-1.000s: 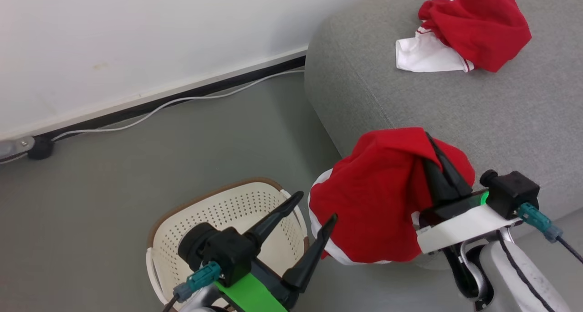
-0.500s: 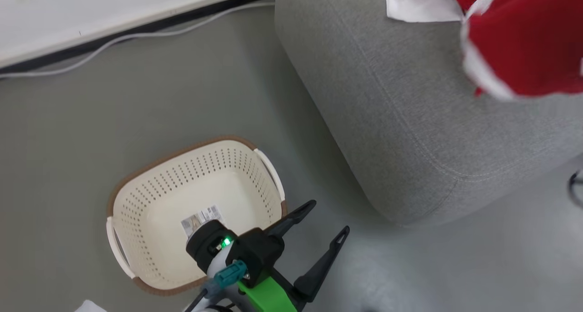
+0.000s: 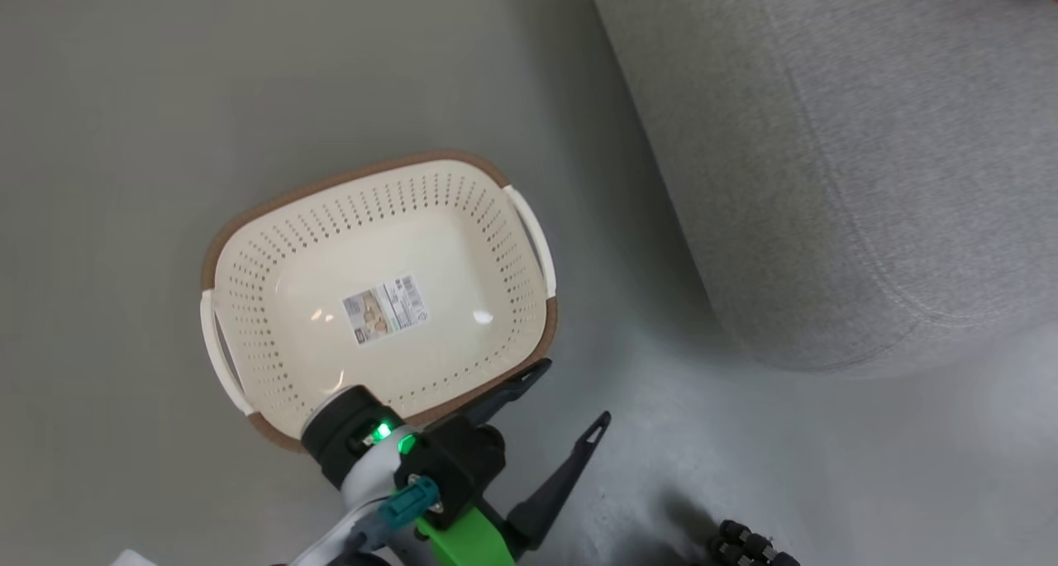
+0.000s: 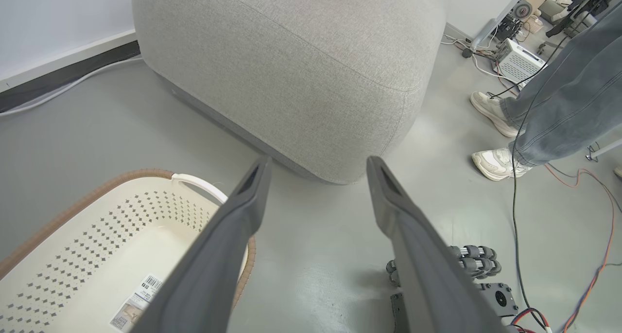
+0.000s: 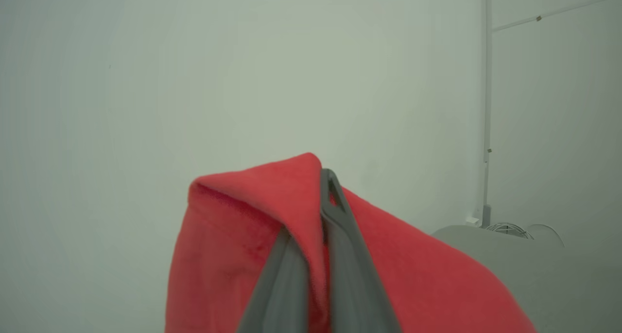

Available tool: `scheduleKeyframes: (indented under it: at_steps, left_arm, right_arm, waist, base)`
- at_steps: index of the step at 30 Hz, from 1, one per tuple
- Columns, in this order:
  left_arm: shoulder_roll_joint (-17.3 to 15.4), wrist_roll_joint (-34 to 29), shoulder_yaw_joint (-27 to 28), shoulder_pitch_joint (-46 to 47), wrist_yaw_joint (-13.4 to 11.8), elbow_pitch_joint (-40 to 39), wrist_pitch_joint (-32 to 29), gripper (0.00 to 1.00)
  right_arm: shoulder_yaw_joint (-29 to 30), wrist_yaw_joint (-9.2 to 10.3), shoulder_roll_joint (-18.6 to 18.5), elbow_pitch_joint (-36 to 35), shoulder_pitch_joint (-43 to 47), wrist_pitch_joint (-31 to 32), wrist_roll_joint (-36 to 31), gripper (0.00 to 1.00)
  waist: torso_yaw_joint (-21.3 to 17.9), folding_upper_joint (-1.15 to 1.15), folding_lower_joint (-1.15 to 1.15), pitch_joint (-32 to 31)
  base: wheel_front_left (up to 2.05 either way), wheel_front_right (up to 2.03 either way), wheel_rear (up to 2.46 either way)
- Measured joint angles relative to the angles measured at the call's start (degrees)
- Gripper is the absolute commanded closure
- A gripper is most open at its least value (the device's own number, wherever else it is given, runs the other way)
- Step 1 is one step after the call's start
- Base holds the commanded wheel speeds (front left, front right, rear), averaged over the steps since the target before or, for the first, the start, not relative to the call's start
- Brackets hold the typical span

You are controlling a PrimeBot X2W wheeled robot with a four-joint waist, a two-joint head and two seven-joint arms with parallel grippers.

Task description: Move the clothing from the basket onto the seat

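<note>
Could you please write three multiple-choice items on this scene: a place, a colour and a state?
1. Where does the basket stand?
A. on the floor beside the seat
B. on top of the seat
C. on a table

2. What colour is the clothing held by the right gripper?
A. blue
B. red
C. green

3. How do the jaws of the left gripper stand?
A. shut on the basket's handle
B. shut on clothing
C. open, holding nothing

Answers:
1 A: it sits on the grey floor by the seat's corner.
2 B: red fabric drapes over the shut jaws.
3 C: the jaws stand apart with nothing between them.
</note>
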State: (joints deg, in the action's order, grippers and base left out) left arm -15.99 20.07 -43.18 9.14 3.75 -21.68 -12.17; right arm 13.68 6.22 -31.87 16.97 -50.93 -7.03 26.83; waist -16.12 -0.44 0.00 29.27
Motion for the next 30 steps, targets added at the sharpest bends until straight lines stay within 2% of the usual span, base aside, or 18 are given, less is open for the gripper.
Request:
scheduleKeyframes:
  at_steps: [9,17,22,28,30]
  left_arm:
    - [-4.69,-1.35,3.03,-1.47,-2.12,-5.47,-3.02,0.0]
    - [-7.12,-3.75,5.64,-1.68,-4.58,-10.63,-6.0,0.0]
    - [-8.67,-4.14,7.6,-1.7,-5.26,-11.65,-6.22,0.0]
    - [-9.14,-4.12,8.5,-1.7,-5.27,-12.21,-6.44,0.0]
    - [-9.18,-4.01,8.68,-1.69,-5.26,-12.21,-6.34,0.0]
  right_arm:
    - [-3.83,-0.04,3.22,5.0,-4.57,-2.43,-1.56,1.0]
    - [-6.5,0.02,10.49,11.28,-4.99,-4.92,-1.11,1.0]
    - [-7.75,0.55,15.05,17.59,-5.03,-6.04,-3.3,1.0]
    - [-6.7,0.87,15.28,21.11,-7.38,-6.9,-5.14,1.0]
    - [-6.98,0.87,15.33,21.62,-8.42,-7.3,-5.76,0.07]
  waist:
    - [0.99,0.0,0.0,7.8]
    - [-0.86,0.0,0.01,14.38]
    - [-2.79,0.0,0.01,17.75]
    - [-5.39,0.0,0.01,19.58]
    - [-6.05,0.0,0.01,19.65]
  base:
    - [0.0,0.0,0.0]
    - [0.0,0.0,0.0]
    - [0.0,0.0,0.0]
    - [0.0,0.0,0.0]
    - [0.0,0.0,0.0]
